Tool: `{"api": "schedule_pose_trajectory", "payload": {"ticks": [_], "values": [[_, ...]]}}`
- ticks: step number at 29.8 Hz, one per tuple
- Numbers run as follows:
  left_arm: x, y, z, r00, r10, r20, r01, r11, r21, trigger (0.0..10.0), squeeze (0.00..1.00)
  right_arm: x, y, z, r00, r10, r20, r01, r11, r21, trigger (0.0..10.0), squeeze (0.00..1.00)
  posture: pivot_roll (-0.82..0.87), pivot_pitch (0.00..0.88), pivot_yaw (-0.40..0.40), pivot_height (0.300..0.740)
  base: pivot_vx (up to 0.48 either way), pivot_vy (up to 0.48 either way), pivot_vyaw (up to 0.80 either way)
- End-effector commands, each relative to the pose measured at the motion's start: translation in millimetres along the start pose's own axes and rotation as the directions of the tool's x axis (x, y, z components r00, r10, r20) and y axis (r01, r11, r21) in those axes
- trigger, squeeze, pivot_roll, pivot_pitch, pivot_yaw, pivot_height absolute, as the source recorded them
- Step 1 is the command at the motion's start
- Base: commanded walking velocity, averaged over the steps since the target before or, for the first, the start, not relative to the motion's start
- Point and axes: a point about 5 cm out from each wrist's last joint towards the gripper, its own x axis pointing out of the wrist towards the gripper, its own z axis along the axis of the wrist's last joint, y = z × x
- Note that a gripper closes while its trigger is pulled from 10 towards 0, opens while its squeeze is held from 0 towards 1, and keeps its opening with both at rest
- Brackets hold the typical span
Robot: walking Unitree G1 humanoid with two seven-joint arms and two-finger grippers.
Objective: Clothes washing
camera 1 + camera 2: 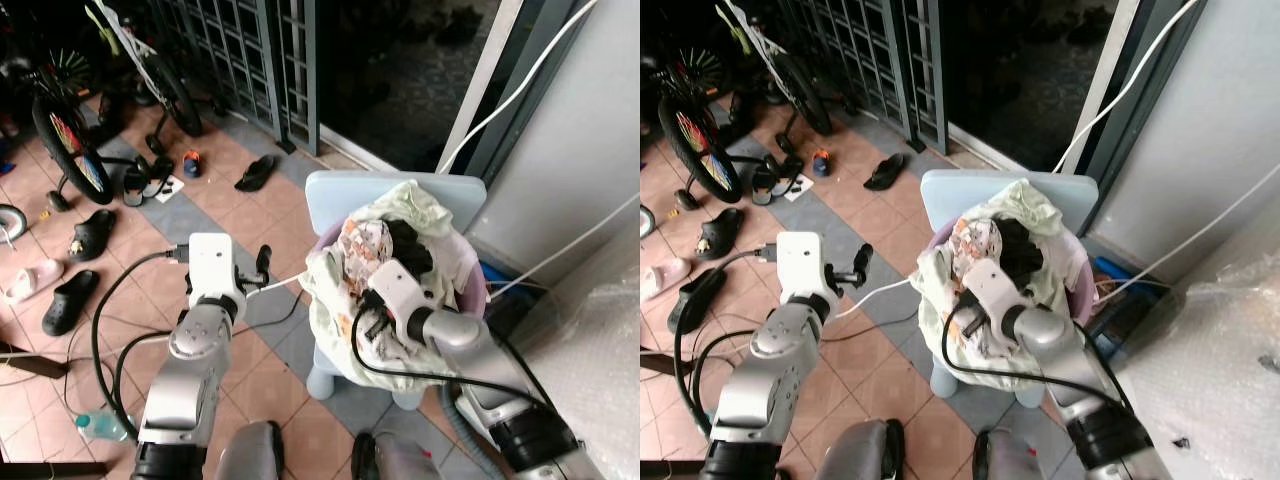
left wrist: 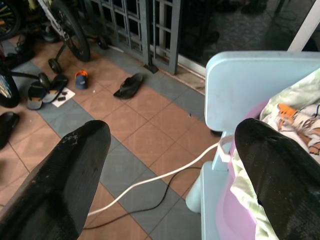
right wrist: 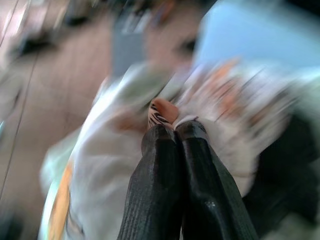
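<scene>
A heap of clothes [image 1: 400, 250], pale green, white and black, fills a pink basin [image 1: 1081, 287] that stands on a light-blue plastic chair [image 1: 330, 195]. My right gripper [image 3: 174, 131] is down in the front of the heap. It is shut on a fold of white cloth with an orange pattern [image 3: 162, 111]; that wrist view is blurred. My left gripper [image 2: 172, 132] hangs open over the tiled floor just left of the chair, nothing between its fingers [image 2: 75, 160]. The chair's back [image 2: 250, 85] and basin rim [image 2: 222, 200] lie right beside it.
A white cable [image 2: 150, 180] and a black one run across the floor by the chair. Shoes and sandals [image 1: 257, 172], a bicycle [image 1: 70, 140] and a metal gate [image 1: 250, 50] stand to the left and behind. A water bottle [image 1: 100, 427] lies near my feet. Bubble wrap [image 1: 600, 340] covers something in front of the right wall.
</scene>
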Motion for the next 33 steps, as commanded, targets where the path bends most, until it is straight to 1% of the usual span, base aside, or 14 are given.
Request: {"api": "schedule_pose_trajectory", "payload": {"ticks": [1, 3, 6, 7, 9, 13, 17, 18, 20, 21, 23, 26, 32, 33], "values": [[-2.3, 0.5, -3, 1.000, 0.008, -0.004, -0.008, 1.000, 0.002, 10.0, 0.00, -4.7, -10.2, 29, 0.981, -0.080, 0.177, 0.076, 0.997, 0.028, 0.0, 0.00, 0.01, 0.137, 0.032, 0.740, 0.000, 0.000, 0.00], [-0.3, -0.2, -3, 1.000, 0.005, -0.002, -0.005, 1.000, 0.001, 10.0, 0.00, -12.0, -14.5, 56, 0.931, -0.129, 0.342, 0.107, 0.991, 0.082, 0.0, 0.00, 0.00, 0.116, 0.033, 0.740, 0.000, 0.000, 0.00], [5.7, 0.6, -2, 1.000, 0.011, -0.001, -0.011, 1.000, 0.000, 10.0, 0.00, -16.6, -21.0, 78, 0.879, -0.180, 0.441, 0.135, 0.982, 0.132, 0.0, 0.00, -0.01, 0.087, 0.033, 0.740, 0.000, 0.000, 0.00], [11.1, 0.9, 1, 1.000, 0.011, 0.014, -0.011, 1.000, 0.000, 10.0, 0.00, -19.3, -25.9, 95, 0.837, -0.210, 0.505, 0.163, 0.977, 0.136, 0.0, 0.00, -0.02, 0.073, 0.036, 0.740, 0.000, 0.000, 0.00], [16.3, 0.7, 3, 1.000, 0.015, 0.022, -0.015, 1.000, -0.004, 10.0, 0.00, -19.8, -29.8, 104, 0.812, -0.226, 0.538, 0.180, 0.974, 0.137, 0.0, 0.00, -0.04, 0.055, 0.042, 0.740, 0.000, 0.000, 0.00], [25.1, -4.4, 10, 0.999, 0.014, 0.049, -0.013, 1.000, -0.013, 10.0, 0.00, -31.6, -40.5, 128, 0.736, -0.294, 0.610, 0.242, 0.956, 0.168, 0.0, 0.00, -0.07, 0.004, 0.057, 0.740, 0.000, 0.000, 0.00], [31.7, -8.9, 8, 0.999, -0.008, 0.041, 0.009, 1.000, -0.026, 10.0, 0.00, -34.8, -43.2, 129, 0.716, -0.324, 0.619, 0.270, 0.945, 0.181, 0.0, 0.00, -0.11, 0.000, 0.068, 0.740, 0.000, 0.000, 0.00], [36.7, -12.1, 10, 0.998, -0.024, 0.054, 0.026, 0.999, -0.027, 10.0, 0.00, -35.0, -44.3, 126, 0.714, -0.343, 0.611, 0.275, 0.939, 0.206, 0.0, 0.00, -0.11, 0.000, 0.058, 0.740, 0.000, 0.000, 0.00], [41.2, -15.1, 19, 0.995, -0.033, 0.092, 0.035, 0.999, -0.011, 10.0, 0.00, -33.8, -43.6, 122, 0.726, -0.348, 0.594, 0.261, 0.937, 0.231, 0.0, 0.00, -0.10, 0.000, 0.047, 0.740, 0.000, 0.000, 0.00], [41.2, -15.1, 19, 0.995, -0.033, 0.092, 0.035, 0.999, -0.011, 10.0, 0.00, -33.8, -43.6, 122, 0.726, -0.348, 0.594, 0.261, 0.937, 0.231, 0.0, 0.00, -0.10, 0.000, 0.047, 0.740, 0.000, 0.000, 0.00], [47.0, -14.8, 25, 0.993, -0.016, 0.114, 0.017, 1.000, -0.011, 10.0, 0.00, -28.4, -42.5, 120, 0.750, -0.312, 0.583, 0.233, 0.950, 0.209, 0.0, 0.00, -0.07, 0.000, 0.028, 0.740, 0.000, 0.000, 0.00], [47.2, -12.2, 17, 0.995, 0.019, 0.097, -0.017, 1.000, -0.022, 10.0, 0.00, -21.6, -41.1, 108, 0.772, -0.294, 0.564, 0.227, 0.956, 0.187, 0.0, 0.00, -0.05, 0.000, 0.024, 0.740, 0.000, 0.000, 0.00], [41.6, -14.1, 22, 0.991, -0.002, 0.134, 0.003, 1.000, -0.010, 10.0, 0.00, -21.5, -45.3, 114, 0.741, -0.356, 0.570, 0.285, 0.934, 0.213, 0.0, 0.00, -0.03, 0.000, 0.022, 0.740, 0.000, 0.000, 0.00], [42.5, -11.3, 17, 0.992, -0.005, 0.125, 0.003, 1.000, 0.014, 10.0, 0.00, -20.9, -40.4, 118, 0.726, -0.337, 0.599, 0.306, 0.939, 0.158, 0.0, 0.00, -0.05, 0.000, 0.030, 0.740, 0.000, 0.000, 0.00]]}}
